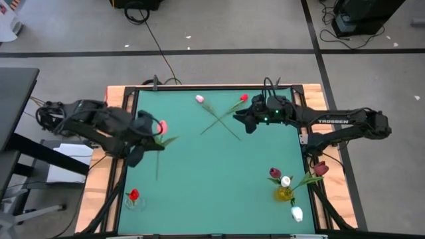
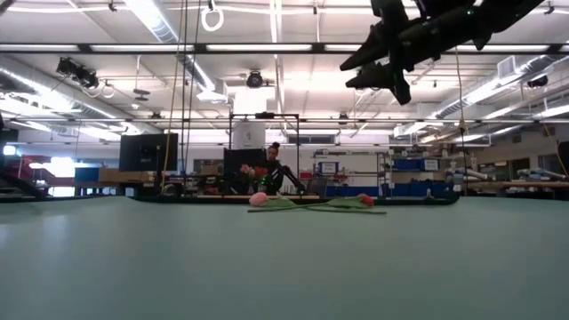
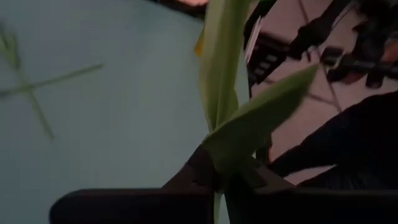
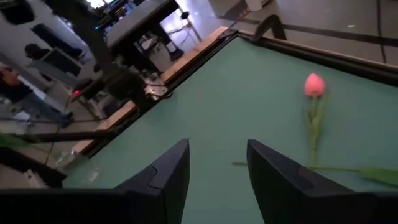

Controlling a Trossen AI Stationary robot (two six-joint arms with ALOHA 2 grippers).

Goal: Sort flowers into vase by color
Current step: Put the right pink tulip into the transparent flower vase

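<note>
My left gripper [image 1: 150,135] is over the table's left side, shut on a pink-red tulip [image 1: 161,125] whose stem [image 1: 157,166] runs toward the near edge. My right gripper [image 1: 240,121] hangs open above the far middle, touching nothing; it also shows at the top of the low view [image 2: 380,69]. Below and beside it, a pink tulip [image 1: 199,99] and a red tulip [image 1: 244,98] lie flat on the mat with their stems crossed. In the right wrist view the pink tulip [image 4: 314,84] lies beyond my open fingers [image 4: 217,171]. My left gripper pinches the tulip between its two fingers at the stem where the green leaves spring [image 3: 231,163]. A leaf [image 3: 264,118] sticks out past the fingertips. The fingers come from the table's left, slanting down, across the stem. The flower is lifted clear of the mat.
A small glass vase with a red flower [image 1: 133,196] stands at the near left corner. A yellow vase [image 1: 284,194] with maroon and white flowers stands at the near right, with a white object [image 1: 297,214] beside it. The mat's middle is bare green.
</note>
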